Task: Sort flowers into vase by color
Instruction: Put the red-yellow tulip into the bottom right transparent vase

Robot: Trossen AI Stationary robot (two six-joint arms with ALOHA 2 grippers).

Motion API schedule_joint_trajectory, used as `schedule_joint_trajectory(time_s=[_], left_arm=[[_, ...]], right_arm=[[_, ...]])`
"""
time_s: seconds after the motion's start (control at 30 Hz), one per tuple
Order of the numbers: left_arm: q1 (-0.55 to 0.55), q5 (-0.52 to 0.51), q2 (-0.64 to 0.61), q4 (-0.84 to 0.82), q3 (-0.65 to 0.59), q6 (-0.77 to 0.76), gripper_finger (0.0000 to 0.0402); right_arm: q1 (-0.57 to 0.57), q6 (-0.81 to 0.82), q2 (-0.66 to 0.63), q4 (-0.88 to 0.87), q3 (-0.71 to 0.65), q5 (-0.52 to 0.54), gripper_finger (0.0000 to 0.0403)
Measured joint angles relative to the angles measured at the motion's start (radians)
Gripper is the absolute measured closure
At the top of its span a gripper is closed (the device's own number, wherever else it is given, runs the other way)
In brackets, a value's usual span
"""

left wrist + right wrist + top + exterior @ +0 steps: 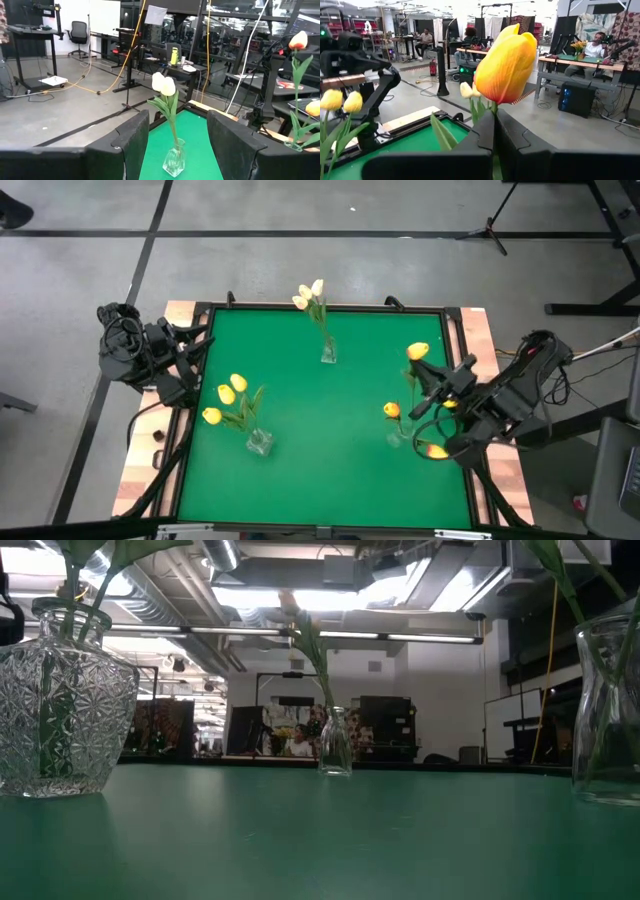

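Note:
My right gripper (425, 367) is high over the table's right side, shut on an orange-yellow tulip whose head (507, 62) rises just past its fingertips. Below it stands a clear vase (400, 438) with two more orange-yellow heads (391, 409) beside it. White tulips (310, 293) stand in a small bottle vase (328, 352) at far centre. Yellow tulips (228, 392) stand in a cut-glass vase (259, 442) at the left. My left gripper (177, 120) waits open at the table's left edge, pointing level at the white tulips. My right gripper pinches the tulip's stem right below the head (494, 107) between its two shut fingers. The fingers lie level, across the stem, pointing toward the table's far left. The tulip is upright, and its stem (297, 95) hangs down to the rim of the right vase (295, 145).
In the low view the three vases stand apart: cut glass (60, 700) at left, bottle (335, 745) in the middle, right vase (608, 710). Bare green mat (330, 460) lies between them. People sit at desks in the room beyond the table.

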Motion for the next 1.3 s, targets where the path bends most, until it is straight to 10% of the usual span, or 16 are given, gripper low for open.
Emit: schedule_joint_trajectory(time_s=[0.5,0.97,1.3], left_arm=[[0.000,-0.044,0.000,0.000,0.000,0.001,0.0206],[0.000,-0.045,0.000,0.000,0.000,-0.026,0.0206],[0.000,-0.045,0.000,0.000,0.000,-0.048,0.0206]], right_arm=[[0.250,-0.034,-0.295,-0.387,0.055,0.003,0.0399],[0.667,-0.114,-0.538,-0.385,-0.172,0.000,0.0402],[0.647,-0.048,-0.518,-0.238,-0.316,-0.001,0.0402]])
